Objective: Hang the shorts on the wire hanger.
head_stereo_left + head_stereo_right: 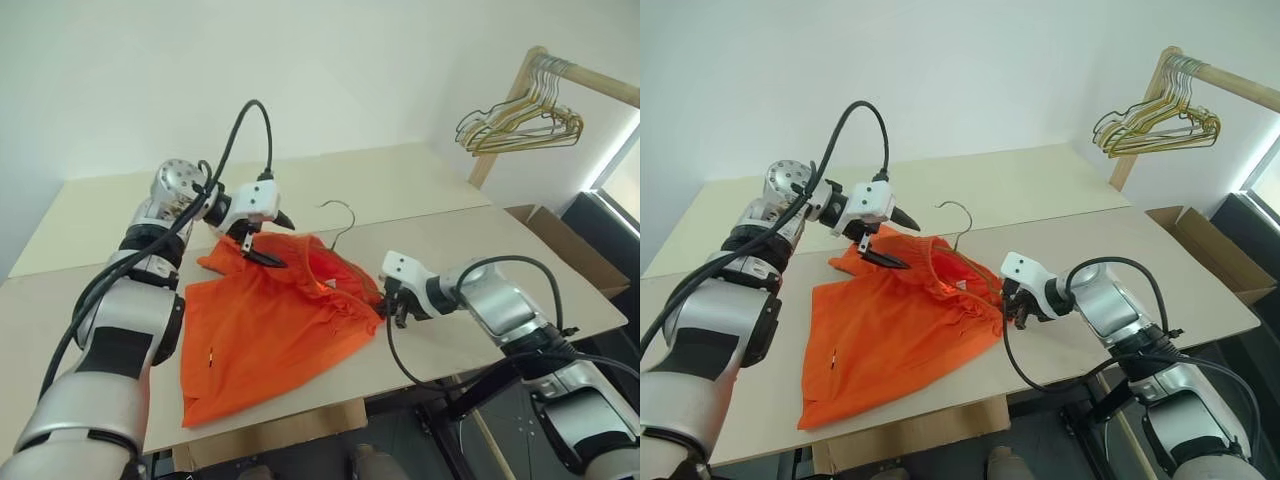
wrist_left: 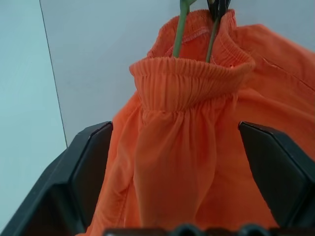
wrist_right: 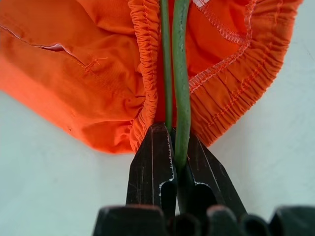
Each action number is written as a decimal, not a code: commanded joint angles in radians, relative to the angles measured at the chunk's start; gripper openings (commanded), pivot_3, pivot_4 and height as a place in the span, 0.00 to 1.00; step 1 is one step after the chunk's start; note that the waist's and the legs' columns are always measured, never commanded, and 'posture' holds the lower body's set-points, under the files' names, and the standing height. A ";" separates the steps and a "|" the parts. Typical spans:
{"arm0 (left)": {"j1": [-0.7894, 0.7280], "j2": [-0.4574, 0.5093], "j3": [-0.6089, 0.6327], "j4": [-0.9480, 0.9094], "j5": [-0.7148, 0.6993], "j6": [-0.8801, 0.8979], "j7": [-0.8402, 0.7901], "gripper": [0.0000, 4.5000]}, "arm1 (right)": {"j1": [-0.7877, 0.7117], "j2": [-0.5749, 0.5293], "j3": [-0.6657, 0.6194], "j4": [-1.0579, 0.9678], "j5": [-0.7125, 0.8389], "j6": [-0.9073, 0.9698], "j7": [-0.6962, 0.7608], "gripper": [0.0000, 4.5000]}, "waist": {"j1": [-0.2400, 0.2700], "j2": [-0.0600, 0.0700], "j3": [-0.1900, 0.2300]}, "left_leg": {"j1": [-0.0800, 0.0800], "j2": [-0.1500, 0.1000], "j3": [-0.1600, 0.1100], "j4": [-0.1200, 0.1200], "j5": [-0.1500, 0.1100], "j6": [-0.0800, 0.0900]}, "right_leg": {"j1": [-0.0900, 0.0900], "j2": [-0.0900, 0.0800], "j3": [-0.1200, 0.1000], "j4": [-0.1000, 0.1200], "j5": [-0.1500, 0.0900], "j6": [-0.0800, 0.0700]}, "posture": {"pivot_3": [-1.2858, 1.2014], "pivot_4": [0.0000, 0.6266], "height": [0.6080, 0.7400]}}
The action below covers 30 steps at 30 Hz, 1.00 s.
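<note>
step: thread hanger (image 3: 179,73) into shorts (image 1: 270,330) | right hand (image 3: 173,147) clamped on hanger, frame centre | left hand (image 1: 262,240) wide over waistband, upper left: grab one layer only, pull away from right

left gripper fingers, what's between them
A fold of the shorts just below the waistband lies between the open left gripper's fingers, neither touching it, in the left wrist view.

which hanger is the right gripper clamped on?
The single green wire hanger threaded into the shorts on the table, pinched by the right gripper. The gold and green bunch hangs untouched on the wooden rail.
</note>
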 commanded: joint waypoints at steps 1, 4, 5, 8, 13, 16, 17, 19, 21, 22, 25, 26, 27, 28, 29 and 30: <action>-0.043 -0.002 -0.012 0.012 0.042 -0.015 0.039 0.66 | -0.034 0.009 -0.007 -0.026 -0.012 -0.015 -0.006 0.00 | 0.000 0.000 0.000 | 0.000 0.000 0.000 0.000 0.000 0.000 | 0.000 0.000 0.000 0.000 0.000 0.000 | 0.48 0.00 1.00; -0.047 -0.016 -0.015 0.029 0.063 0.007 0.054 0.59 | -0.030 0.005 0.003 -0.042 -0.030 -0.027 -0.009 0.00 | 0.000 0.000 0.000 | 0.000 0.000 0.000 0.000 0.000 0.000 | 0.000 0.000 0.000 0.000 0.000 0.000 | 0.47 0.00 1.00; -0.048 -0.019 -0.016 0.034 0.068 0.010 0.053 0.59 | -0.029 0.005 0.003 -0.046 -0.032 -0.027 -0.009 0.00 | 0.000 0.000 0.000 | -0.001 0.000 0.000 0.000 0.000 0.000 | 0.000 0.000 0.000 0.000 0.000 0.000 | 0.47 0.00 1.00; -0.046 -0.029 -0.019 0.046 0.087 0.004 0.072 0.59 | -0.028 0.001 0.012 -0.055 -0.051 -0.037 -0.014 0.00 | 0.000 0.000 0.000 | -0.001 0.000 0.000 0.000 0.000 0.000 | -0.001 0.000 0.000 0.000 0.000 0.000 | 0.47 0.00 1.00; -0.045 -0.041 -0.016 0.056 0.099 0.019 0.065 0.59 | -0.025 0.005 0.006 -0.056 -0.064 -0.041 -0.023 0.00 | -0.003 0.000 0.000 | -0.001 0.000 -0.001 0.000 0.000 0.000 | -0.001 0.000 0.000 0.000 0.000 0.000 | 0.47 0.00 1.00; -0.041 -0.035 -0.026 0.060 0.114 0.007 0.047 0.47 | -0.024 0.007 0.002 -0.057 -0.063 -0.036 -0.025 0.00 | -0.004 0.000 0.000 | -0.001 0.000 -0.001 0.000 0.000 0.000 | -0.001 0.000 0.000 0.000 0.000 0.000 | 0.47 0.00 1.00; -0.038 -0.034 -0.029 0.062 0.123 0.004 0.059 0.41 | -0.025 0.007 0.002 -0.056 -0.062 -0.033 -0.024 0.00 | -0.004 0.000 0.000 | -0.001 0.000 -0.001 0.000 0.000 0.000 | -0.001 0.000 0.000 0.000 0.000 0.000 | 0.47 0.00 1.00; -0.035 -0.035 -0.036 0.066 0.142 0.006 0.090 0.26 | -0.028 0.012 -0.006 -0.051 -0.052 -0.014 -0.022 0.00 | -0.003 0.000 0.000 | -0.001 0.000 -0.001 0.000 0.000 0.000 | -0.001 0.000 0.000 0.000 0.000 0.000 | 0.47 0.00 1.00; -0.034 -0.033 -0.039 0.068 0.152 0.002 0.103 0.11 | -0.029 0.013 -0.009 -0.049 -0.054 -0.020 -0.027 0.00 | -0.004 0.000 0.000 | -0.001 0.000 -0.001 0.000 0.000 0.000 | -0.001 0.000 0.000 0.000 0.000 0.000 | 0.47 0.00 1.00; -0.034 -0.033 -0.039 0.069 0.155 0.004 0.106 0.04 | -0.031 0.014 -0.009 -0.049 -0.054 -0.022 -0.027 0.00 | -0.003 0.000 0.000 | -0.001 0.000 -0.001 0.000 0.000 0.000 | -0.001 0.000 0.000 0.000 0.000 0.000 | 0.47 0.00 1.00; -0.031 -0.026 -0.052 0.073 0.179 -0.010 0.132 0.02 | -0.035 0.031 -0.031 -0.041 -0.035 -0.014 -0.036 0.00 | -0.004 0.000 0.000 | -0.001 0.000 -0.001 0.001 0.000 0.000 | -0.001 0.000 -0.001 0.000 0.000 0.000 | 0.47 0.00 1.00; -0.031 -0.024 -0.053 0.076 0.183 -0.010 0.142 0.02 | -0.033 0.037 -0.040 -0.040 -0.031 -0.021 -0.042 0.00 | -0.004 0.000 0.000 | -0.001 0.000 -0.001 0.001 0.000 0.000 | -0.001 0.000 -0.001 0.000 0.000 0.000 | 0.47 0.00 1.00; -0.031 -0.023 -0.053 0.079 0.185 -0.008 0.148 0.02 | -0.031 0.042 -0.045 -0.039 -0.029 -0.027 -0.046 0.00 | -0.006 0.000 0.000 | -0.001 0.000 -0.001 0.001 0.000 0.000 | -0.001 0.000 -0.001 0.000 0.000 0.000 | 0.47 0.00 1.00; -0.030 -0.021 -0.053 0.079 0.187 -0.013 0.155 0.02 | -0.030 0.045 -0.047 -0.037 -0.030 -0.028 -0.048 0.00 | -0.006 0.000 0.000 | -0.001 0.000 -0.001 0.001 0.000 0.000 | -0.001 0.000 -0.001 0.001 0.000 0.000 | 0.47 0.00 1.00; -0.030 -0.020 -0.052 0.080 0.189 -0.011 0.164 0.02 | -0.029 0.046 -0.046 -0.037 -0.035 -0.033 -0.053 0.00 | -0.006 0.000 0.000 | -0.001 0.000 -0.002 0.001 0.000 0.000 | -0.001 0.000 -0.001 0.001 0.000 0.000 | 0.47 0.00 1.00; -0.031 -0.020 -0.048 0.081 0.188 -0.006 0.169 0.02 | -0.026 0.047 -0.045 -0.037 -0.041 -0.045 -0.059 0.00 | -0.005 0.000 0.000 | -0.001 0.000 -0.002 0.001 0.000 0.000 | -0.001 0.000 -0.001 0.001 0.000 0.000 | 0.47 0.00 1.00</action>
